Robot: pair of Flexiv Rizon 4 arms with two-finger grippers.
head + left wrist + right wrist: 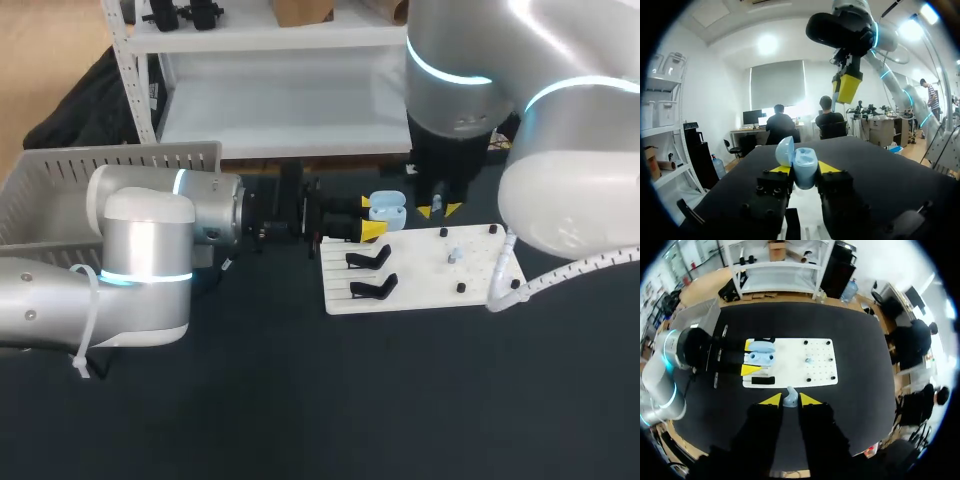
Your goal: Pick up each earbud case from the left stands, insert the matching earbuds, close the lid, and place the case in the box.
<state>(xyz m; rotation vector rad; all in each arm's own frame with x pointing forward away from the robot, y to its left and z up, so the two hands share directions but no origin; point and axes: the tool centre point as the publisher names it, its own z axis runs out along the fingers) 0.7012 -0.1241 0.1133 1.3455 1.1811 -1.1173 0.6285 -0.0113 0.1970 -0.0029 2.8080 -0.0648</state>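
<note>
Left gripper (pixel 804 171) pinching light-blue earbud case (pixel 805 169) from both sides, lid (pixel 785 151) hinged open. Case held over left edge of white board (pixel 420 290), just above two black stands (pixel 368 260). Right gripper (pixel 786 400) hangs above board, near case, yellow tips closed on small pale earbud (pixel 790 398). Second small pale piece (pixel 453 255) sits mid-board among black pegs. Grey box (pixel 110 160) on table at far left, behind left arm

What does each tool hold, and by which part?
The left tool grips the earbud case by its base's sides; the right tool pinches an earbud, which part cannot be told.
</note>
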